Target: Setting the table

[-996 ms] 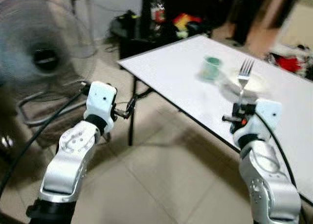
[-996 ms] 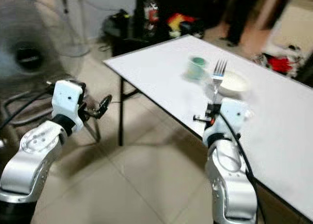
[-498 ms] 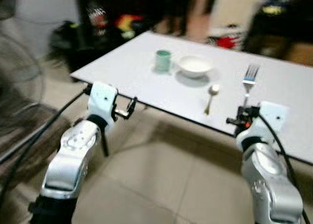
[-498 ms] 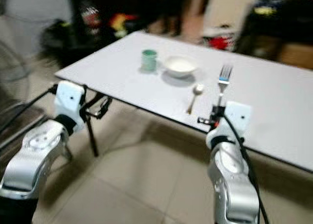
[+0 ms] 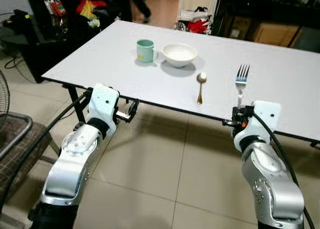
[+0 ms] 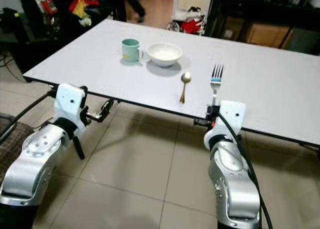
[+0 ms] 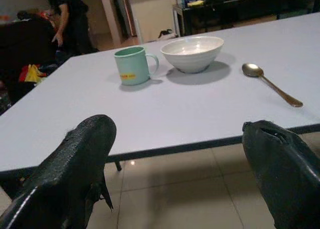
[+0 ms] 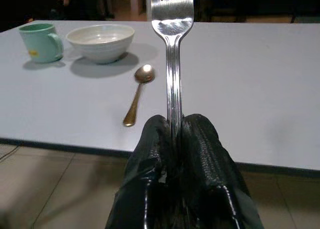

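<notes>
Right pincer (image 8: 172, 139) is clamped on a fork (image 8: 171, 49), tines up, at the near edge of the white table (image 5: 280, 79). Left pincer (image 7: 175, 154) hangs spread wide. Mint mug (image 5: 145, 50), white bowl (image 5: 176, 54), gold spoon (image 5: 200, 86) sit on top; beige tile floor (image 5: 165, 179) below, dark clutter behind.

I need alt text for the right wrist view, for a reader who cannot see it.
The right claw holds a fork upright, shut on its handle. Behind it, a white table carries a spoon, a white bowl and a green mug.
</notes>
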